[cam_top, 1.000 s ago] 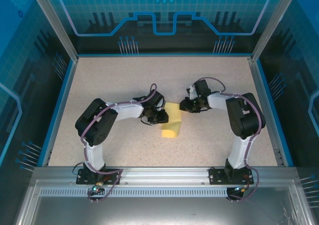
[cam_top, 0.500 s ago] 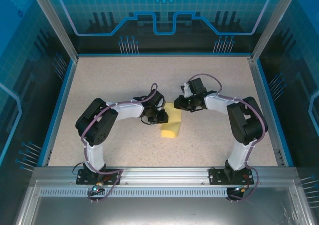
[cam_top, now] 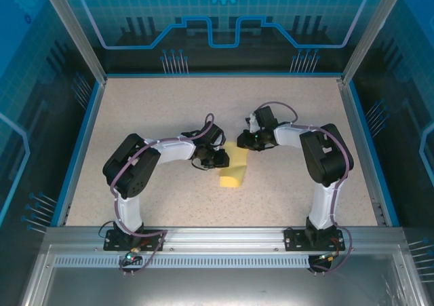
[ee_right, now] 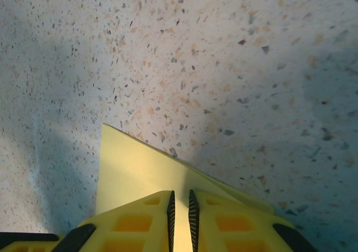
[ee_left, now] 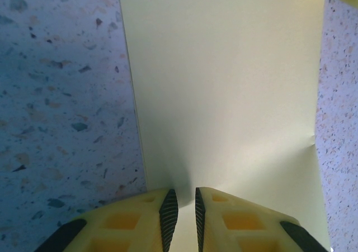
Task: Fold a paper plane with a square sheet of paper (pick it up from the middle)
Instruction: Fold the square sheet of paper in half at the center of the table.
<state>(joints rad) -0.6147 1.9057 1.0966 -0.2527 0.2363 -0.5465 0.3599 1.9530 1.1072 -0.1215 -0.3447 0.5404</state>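
The square sheet of paper lies folded into a pale-yellow strip at the middle of the table. My left gripper sits at the strip's left edge. In the left wrist view its jaws stand nearly together, pressing on the sheet, which lies under them. My right gripper is at the strip's far end. In the right wrist view it is nearly shut over a corner flap of the sheet, whose slanted edge lies over the speckled table.
The speckled beige table is bounded by a blue rim and glass walls. Both arm bases stand on the metal rail at the near edge. Open room lies all around the paper.
My right gripper has moved left across the far end of the paper. The left gripper has stayed where it was.
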